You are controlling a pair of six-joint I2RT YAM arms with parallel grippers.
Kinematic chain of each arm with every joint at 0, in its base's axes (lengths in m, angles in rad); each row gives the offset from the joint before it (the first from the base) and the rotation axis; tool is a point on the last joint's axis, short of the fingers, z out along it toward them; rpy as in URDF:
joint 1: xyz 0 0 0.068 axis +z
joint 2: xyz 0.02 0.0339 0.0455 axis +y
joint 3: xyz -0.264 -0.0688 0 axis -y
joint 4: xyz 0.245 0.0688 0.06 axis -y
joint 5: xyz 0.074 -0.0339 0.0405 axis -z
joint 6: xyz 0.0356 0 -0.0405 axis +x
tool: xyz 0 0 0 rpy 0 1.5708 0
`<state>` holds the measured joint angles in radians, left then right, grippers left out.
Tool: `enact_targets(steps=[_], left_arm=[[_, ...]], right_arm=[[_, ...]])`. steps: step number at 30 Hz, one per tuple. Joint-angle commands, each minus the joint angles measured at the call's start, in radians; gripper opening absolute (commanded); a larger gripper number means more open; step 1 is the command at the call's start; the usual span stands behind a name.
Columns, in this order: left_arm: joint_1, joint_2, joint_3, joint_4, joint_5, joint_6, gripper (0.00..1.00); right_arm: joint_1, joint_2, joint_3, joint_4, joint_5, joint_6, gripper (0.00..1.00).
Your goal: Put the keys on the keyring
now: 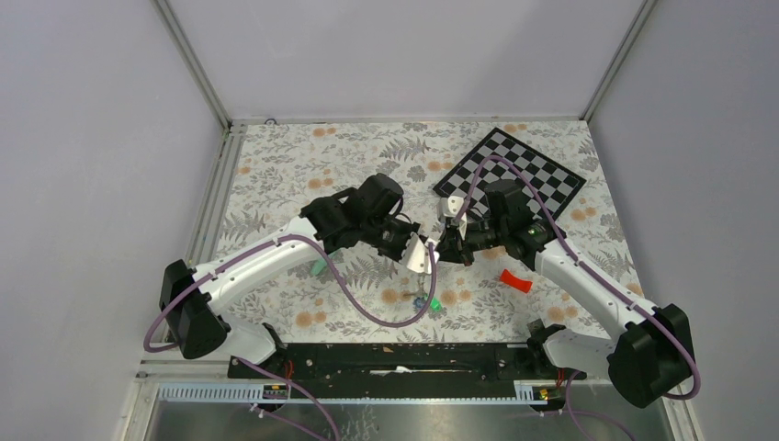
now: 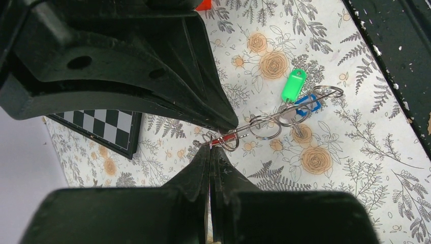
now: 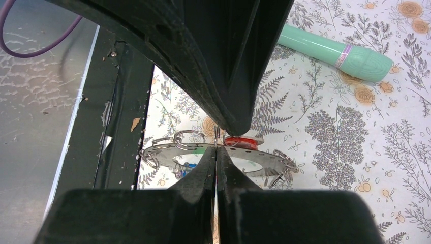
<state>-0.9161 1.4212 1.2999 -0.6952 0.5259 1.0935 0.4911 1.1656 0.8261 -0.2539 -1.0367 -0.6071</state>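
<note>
Keyring (image 3: 161, 151), flat grey, clamped in right tool (image 3: 217, 148); left tool (image 2: 211, 148) pinches red key (image 3: 241, 142).

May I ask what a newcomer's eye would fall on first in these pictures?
Mid-table, the left gripper and right gripper meet, jaws shut, on a red-tagged key and the keyring. A green tag and blue tag trail from it; a chessboard lies far right.
</note>
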Motion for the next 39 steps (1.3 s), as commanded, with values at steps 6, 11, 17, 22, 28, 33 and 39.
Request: enact_targets(steps=[6,11,17,22,28,33,39], left_arm=[[-0.006,-0.026,-0.003,-0.006,0.017,0.05,0.0],[-0.005,-0.03,-0.008,-0.013,0.016,0.064,0.0],[-0.006,-0.031,-0.004,-0.04,0.032,0.095,0.0],[-0.006,-0.034,-0.009,-0.046,0.039,0.105,0.0],[-0.005,-0.032,-0.005,-0.054,0.053,0.114,0.0],[-0.004,-0.031,-0.005,-0.061,0.056,0.125,0.0],[-0.006,-0.036,-0.012,-0.075,0.054,0.144,0.0]], right_arm=[[0.007,0.015,0.018,0.025,-0.005,0.012,0.0],[0.007,0.019,0.023,0.025,-0.007,0.017,0.0],[0.007,0.025,0.026,0.024,-0.008,0.024,0.0],[0.007,0.024,0.025,0.03,0.003,0.029,0.0],[0.007,0.029,0.028,0.037,0.009,0.039,0.0],[0.007,0.03,0.028,0.037,0.015,0.044,0.0],[0.007,0.029,0.029,0.04,0.023,0.05,0.0]])
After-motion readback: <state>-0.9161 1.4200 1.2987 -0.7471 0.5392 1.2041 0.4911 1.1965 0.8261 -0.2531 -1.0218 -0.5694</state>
